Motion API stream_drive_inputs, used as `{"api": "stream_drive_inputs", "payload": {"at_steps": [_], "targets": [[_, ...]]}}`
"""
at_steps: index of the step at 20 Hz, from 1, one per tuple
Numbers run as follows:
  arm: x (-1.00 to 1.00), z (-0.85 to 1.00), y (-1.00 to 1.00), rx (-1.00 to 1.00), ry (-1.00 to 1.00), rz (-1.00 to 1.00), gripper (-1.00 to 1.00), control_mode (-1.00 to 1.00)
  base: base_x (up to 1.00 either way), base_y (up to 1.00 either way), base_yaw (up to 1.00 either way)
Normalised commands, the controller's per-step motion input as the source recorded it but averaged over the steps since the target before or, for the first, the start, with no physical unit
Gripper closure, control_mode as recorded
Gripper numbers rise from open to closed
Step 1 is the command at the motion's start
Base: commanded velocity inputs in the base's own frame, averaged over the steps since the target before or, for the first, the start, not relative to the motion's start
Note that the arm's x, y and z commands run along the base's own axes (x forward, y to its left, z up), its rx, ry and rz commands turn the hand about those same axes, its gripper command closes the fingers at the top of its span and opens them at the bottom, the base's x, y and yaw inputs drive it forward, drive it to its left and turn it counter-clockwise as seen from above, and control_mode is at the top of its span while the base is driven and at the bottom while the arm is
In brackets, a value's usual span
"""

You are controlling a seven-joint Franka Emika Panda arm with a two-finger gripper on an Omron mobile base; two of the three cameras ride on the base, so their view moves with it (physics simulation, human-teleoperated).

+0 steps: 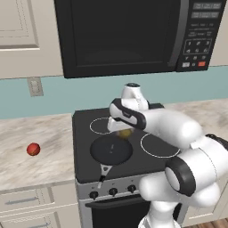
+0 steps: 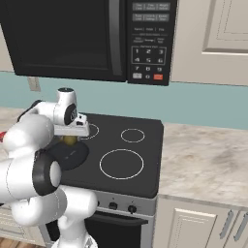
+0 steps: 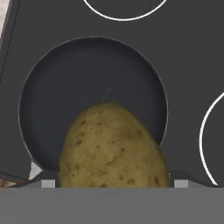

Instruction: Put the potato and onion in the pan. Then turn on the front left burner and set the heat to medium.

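Note:
My gripper [image 1: 124, 131] hangs over the black cooktop, shut on the olive-brown potato [image 1: 125, 132]. In the hand view the potato [image 3: 113, 146] bulges between the two fingertips [image 3: 48, 183], covering the near rim of the pan [image 3: 87, 78]. The dark round pan [image 1: 111, 150] sits on the front left burner, which it hides, with its handle [image 1: 104, 171] pointing to the stove's front edge. From the right base view the potato [image 2: 70, 140] shows just above the pan [image 2: 70, 155]. The glossy red onion [image 1: 33, 149] lies on the counter left of the stove, far from the gripper.
A large white ring [image 1: 160, 145] marks the zone right of the pan and a smaller ring [image 1: 101, 125] lies behind it. Knobs [image 1: 113, 191] line the stove front. A black microwave [image 1: 129, 35] hangs above. Marble counters [image 2: 203, 164] flank the stove.

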Motion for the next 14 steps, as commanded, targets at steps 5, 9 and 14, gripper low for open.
{"api": "stream_drive_inputs", "payload": {"at_steps": [5, 9, 14], "targets": [[0.27, -0.17, 0.28, -0.06, 0.00, 0.00, 1.00, -1.00, 0.00, 0.00, 0.00], [0.00, -0.12, 0.26, -0.05, 0.02, 0.00, 1.00, -1.00, 0.00, 0.00, 0.00], [0.00, -0.33, 0.04, -0.02, 0.00, 0.00, 1.00, -1.00, 0.00, 0.00, 0.00]]}}
